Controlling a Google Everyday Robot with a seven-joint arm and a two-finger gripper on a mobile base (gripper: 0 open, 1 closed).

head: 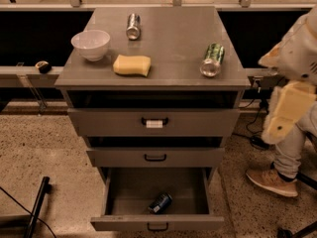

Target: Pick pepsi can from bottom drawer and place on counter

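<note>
The pepsi can (160, 203) lies on its side, dark blue, on the floor of the open bottom drawer (156, 223), near the front and middle. The counter (173, 43) is the grey top of the cabinet. My arm is at the right edge of the camera view. Its cream-coloured gripper (283, 114) hangs to the right of the cabinet a little above the height of the counter, well away from the can.
On the counter are a white bowl (91, 44), a yellow sponge (132, 65), a silver can (132, 26) lying down and a green-patterned can (212, 59) lying down. The middle drawer (155, 157) and top drawer (154, 122) are shut. A person's leg and shoe (272, 180) stand at the right.
</note>
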